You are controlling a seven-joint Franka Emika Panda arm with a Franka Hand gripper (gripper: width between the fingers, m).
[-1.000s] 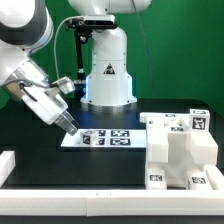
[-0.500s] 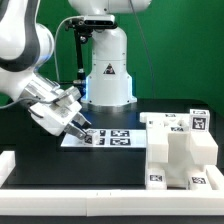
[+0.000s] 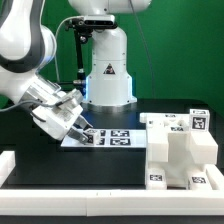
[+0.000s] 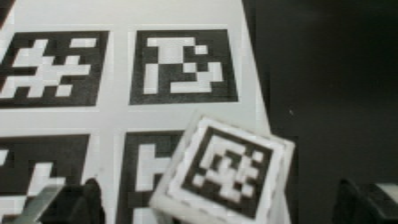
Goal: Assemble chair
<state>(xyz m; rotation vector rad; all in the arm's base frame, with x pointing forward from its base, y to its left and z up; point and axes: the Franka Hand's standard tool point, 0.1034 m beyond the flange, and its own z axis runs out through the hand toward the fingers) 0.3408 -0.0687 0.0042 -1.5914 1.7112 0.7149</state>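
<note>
1. We held our gripper (image 3: 84,128) with jaws spread wide and empty, left of centre, down around a small tagged chair part (image 4: 222,165) on the marker board (image 3: 118,138).
2. We judged a pick-up under way; next, closing.
3. The part lay skewed to the board; its long axis was unclear. The stepped chair body (image 3: 180,150) sat lower right.

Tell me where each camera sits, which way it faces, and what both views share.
Exterior view: off the arm, across the black table toward the robot's base; shows the arm, the open claw and the chair.
Wrist view: on the wrist, looking down between dark fingertips at the marker board and a tilted tagged white piece.
Shared: the marker board.
</note>
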